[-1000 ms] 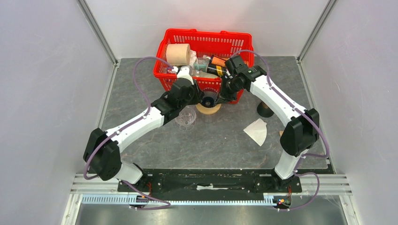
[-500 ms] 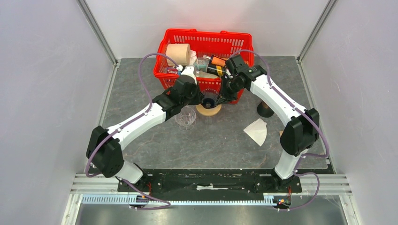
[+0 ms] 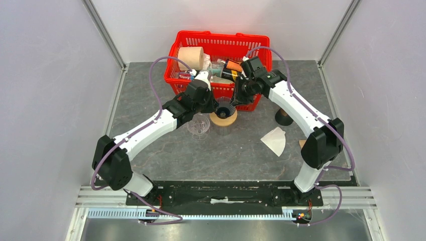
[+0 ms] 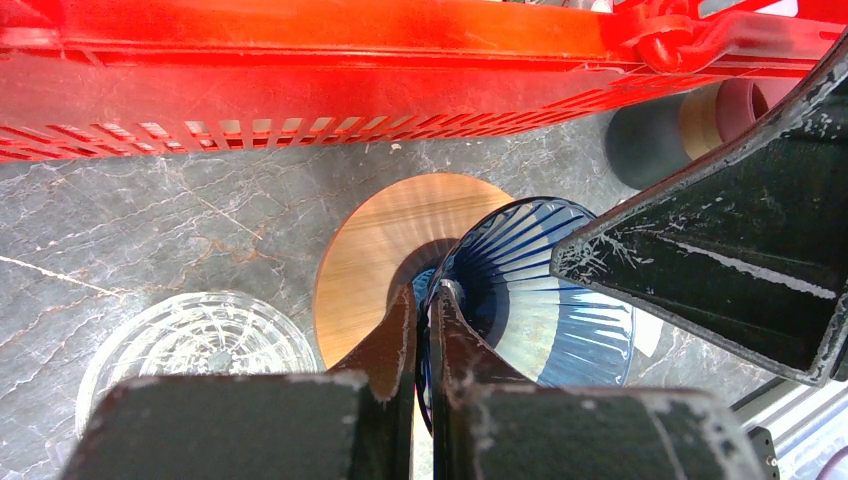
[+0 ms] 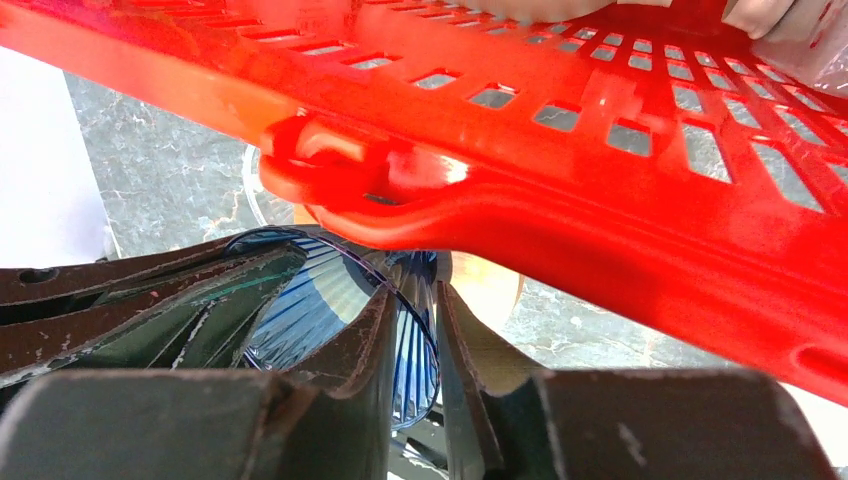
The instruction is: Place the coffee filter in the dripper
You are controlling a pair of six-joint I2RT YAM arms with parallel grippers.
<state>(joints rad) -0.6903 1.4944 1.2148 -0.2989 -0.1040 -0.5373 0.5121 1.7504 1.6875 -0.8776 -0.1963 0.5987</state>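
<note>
The blue ribbed glass dripper (image 4: 560,320) is over a round wooden piece (image 4: 390,225), well above the grey stone bench (image 3: 226,155), just in front of the red basket (image 3: 218,42). Both arms meet over it. The left fingers (image 4: 390,345) are pressed together on the near part of its rim, pinching the thin glass edge. The right fingers (image 5: 365,350) sit one on each side of the rim on the opposite side, a little apart. Whether they bear on the glass or only bracket it cannot be told. The coffee filter (image 3: 275,140), a white folded paper cone, lies flat on the bench, well apart from the dripper and beside the right arm's lower link. A clear ribbed glass (image 4: 190,345) stands near the wooden piece on the left arm's side. In the basket lie a beige roll (image 3: 191,57) and other packed items.
</note>
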